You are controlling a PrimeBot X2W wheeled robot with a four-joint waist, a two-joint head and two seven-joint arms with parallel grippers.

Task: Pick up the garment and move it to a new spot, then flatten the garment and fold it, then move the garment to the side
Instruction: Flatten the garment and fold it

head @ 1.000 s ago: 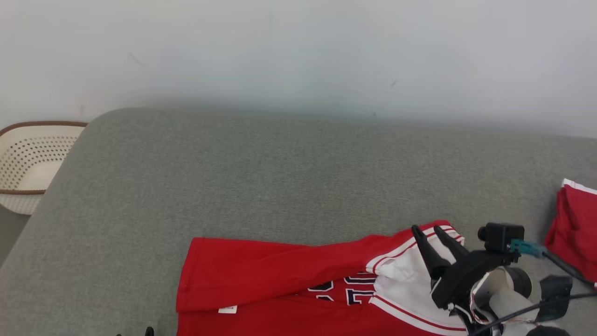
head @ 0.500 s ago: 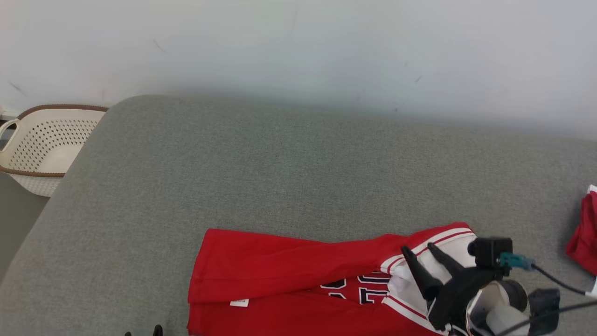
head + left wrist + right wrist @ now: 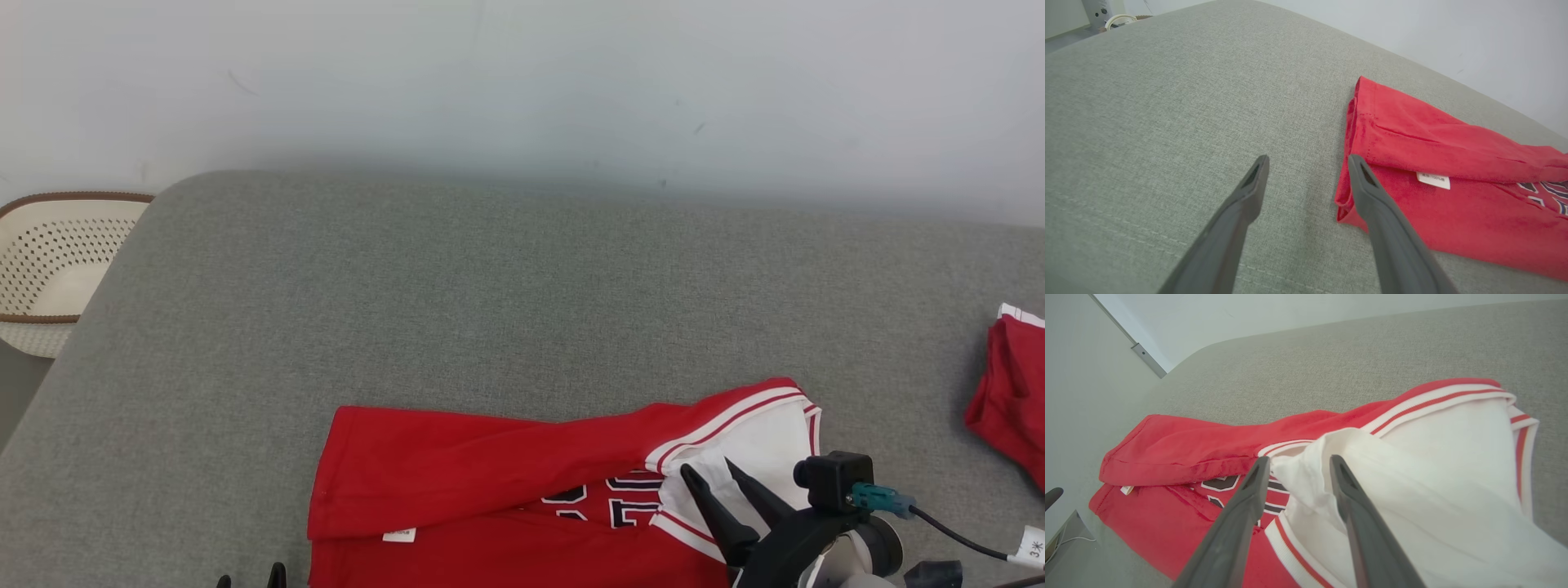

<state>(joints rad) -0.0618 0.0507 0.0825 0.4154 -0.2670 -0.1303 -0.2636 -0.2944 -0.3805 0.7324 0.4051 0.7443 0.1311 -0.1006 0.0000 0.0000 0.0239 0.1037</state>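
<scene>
While I watch from the head camera, the garment [image 3: 490,482], a red jersey with white trim and dark numerals, lies on the grey cushion [image 3: 490,286] near its front edge, its far long side folded over onto itself. Its white lining shows at the right end.

My right gripper [image 3: 1299,458] sits over that white end with its fingers apart. A bunched fold of white cloth shows between them, and I cannot tell whether they touch it. My left gripper [image 3: 1308,159] hangs with its fingers spread wide over bare cushion, just beside the jersey's left hem, nothing between them.

Off the cushion's left end stands a cream perforated basket [image 3: 49,245] with a brown rim. The part of its inside I can see is pale wall and floor; the frame edge cuts off the rest. A second red piece of clothing [image 3: 1008,400] lies at the cushion's far right, well apart from the jersey.
</scene>
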